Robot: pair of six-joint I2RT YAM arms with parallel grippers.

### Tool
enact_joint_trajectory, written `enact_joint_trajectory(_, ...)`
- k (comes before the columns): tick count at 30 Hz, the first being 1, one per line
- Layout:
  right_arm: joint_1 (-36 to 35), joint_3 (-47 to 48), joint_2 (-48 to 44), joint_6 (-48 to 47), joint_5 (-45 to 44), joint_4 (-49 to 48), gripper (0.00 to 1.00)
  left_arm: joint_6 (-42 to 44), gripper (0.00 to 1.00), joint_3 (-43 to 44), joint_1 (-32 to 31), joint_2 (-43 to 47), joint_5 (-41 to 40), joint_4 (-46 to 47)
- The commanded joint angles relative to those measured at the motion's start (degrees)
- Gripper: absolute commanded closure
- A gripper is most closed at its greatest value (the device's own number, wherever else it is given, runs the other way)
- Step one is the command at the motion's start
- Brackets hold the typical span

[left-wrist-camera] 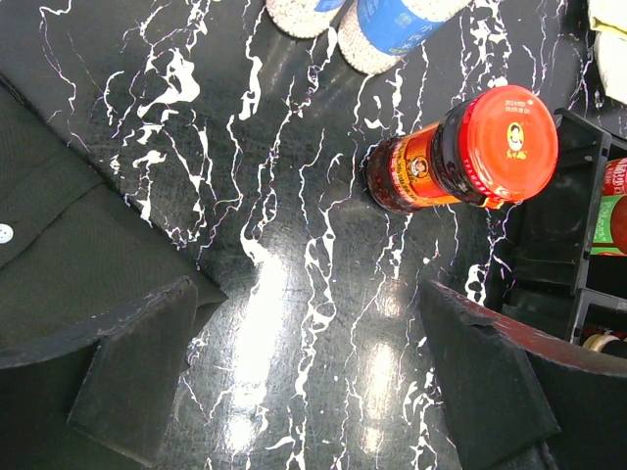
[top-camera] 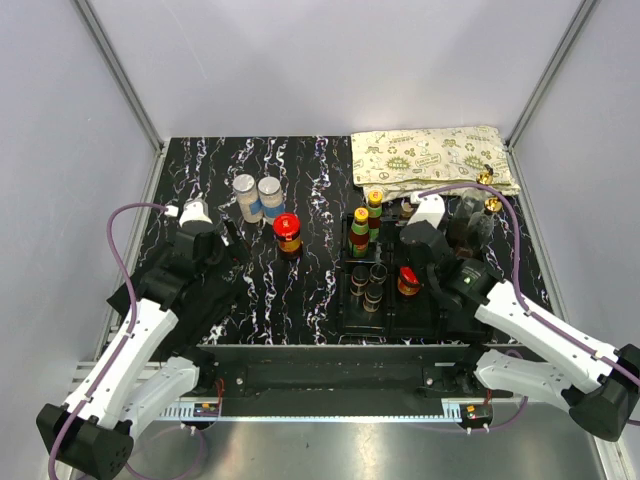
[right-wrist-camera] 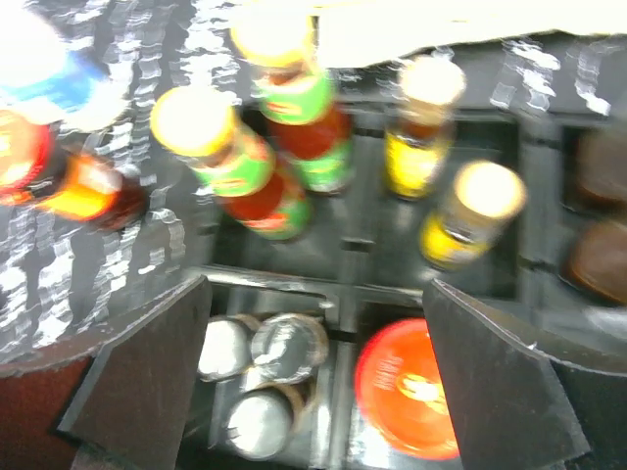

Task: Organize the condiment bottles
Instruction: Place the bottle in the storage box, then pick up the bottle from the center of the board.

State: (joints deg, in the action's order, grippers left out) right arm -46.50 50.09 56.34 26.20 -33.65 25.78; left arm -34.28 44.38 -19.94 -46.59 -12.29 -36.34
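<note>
The left pincer (left-wrist-camera: pixel 313 382) gaped empty, apparently aimed at the red-lidded jar (left-wrist-camera: pixel 460 162) standing on the worktop (left-wrist-camera: pixel 294 245) beside the tray (left-wrist-camera: pixel 560 220); the right pincer (right-wrist-camera: pixel 313 372) hung open and empty over the tray.

Two grey-lidded shakers (top-camera: pixel 246 195) stand upright side by side toward the desk's far edge, left of centre. A red-lidded dark jar (top-camera: pixel 288 232) stands upright just nearer. Right of centre, slim yellow-capped sauces (top-camera: pixel 360 235), three black-capped bottles (top-camera: pixel 372 292) and a second red-lidded jar (top-camera: pixel 407 281) stand clustered. Gold-spouted glass bottles (top-camera: pixel 490 207) stand near the far right corner.
</note>
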Motion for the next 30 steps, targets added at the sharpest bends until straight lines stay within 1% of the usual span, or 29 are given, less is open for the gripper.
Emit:
enact_joint_trajectory(1,0.2,5.7,3.8,-7.4,14.2,-5.6,0.02,0.1,0.01,0.0,0.3,2.4,-1.5,2.2)
enact_joint_trajectory(2,0.3,6.6,5.0,-7.9,18.0,-6.0,0.03,0.1,0.01,-0.2,0.3,2.8,-1.7,2.1)
enact_joint_trajectory(5,-0.3,11.0,11.4,-9.5,22.1,-7.3,0.03,-0.1,0.01,-0.4,0.3,3.3,-2.2,2.1)
enact_joint_trajectory(9,-1.2,19.4,21.6,-11.5,25.5,-8.5,0.02,-0.2,0.01,-0.3,0.3,3.5,-2.6,1.6)
enact_joint_trajectory(14,-2.2,28.7,31.4,-14.3,29.2,-9.2,0.0,-0.4,0.01,-0.3,0.3,4.2,-3.3,1.4)
enact_joint_trajectory(17,-2.7,34.4,39.1,-15.4,30.2,-9.0,0.0,-0.5,0.01,-0.4,0.3,4.7,-3.4,1.4)
enact_joint_trajectory(18,-3.0,36.9,40.5,-16.0,30.3,-8.7,0.0,-0.5,0.01,-0.6,0.3,4.8,-3.4,1.4)
enact_joint_trajectory(23,-4.3,43.8,49.2,-17.1,30.6,-7.0,0.0,-0.6,0.01,-0.5,0.3,5.0,-3.4,1.3)
enact_joint_trajectory(27,-5.5,48.5,53.7,-17.5,29.4,-4.7,0.0,-0.6,0.01,-0.6,0.2,5.2,-3.4,1.3)
enact_joint_trajectory(30,-6.2,49.8,55.8,-17.7,28.4,-4.0,0.0,-0.7,0.01,-0.7,0.3,5.2,-3.1,1.3)
